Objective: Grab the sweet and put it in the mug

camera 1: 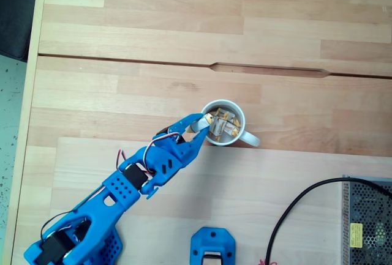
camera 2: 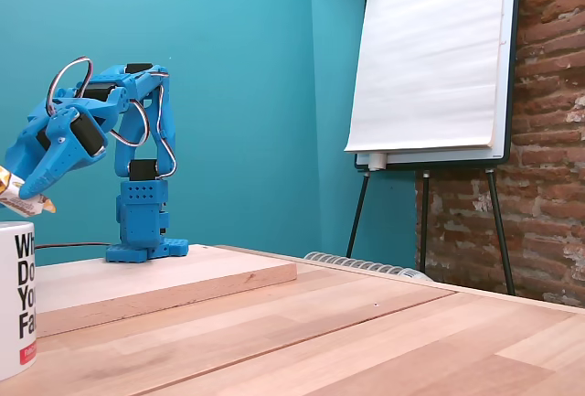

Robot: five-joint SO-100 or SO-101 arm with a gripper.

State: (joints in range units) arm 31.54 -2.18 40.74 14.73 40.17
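The white mug stands on the wooden table with its handle pointing lower right in a fixed view from above. My blue gripper reaches over the mug's left rim. It is shut on the sweet, a cream wrapper with yellow-orange ends, seen across the mug's left rim. In a fixed view from the side, the gripper hangs at the left edge with the sweet pinched at its tip, a little above the mug, which carries black lettering. Several other sweets lie in the mug.
A metal mesh box with a black cable sits at the lower right. A blue printed part lies at the bottom edge. The arm's base stands on a raised wooden board. A flipchart stands by a brick wall.
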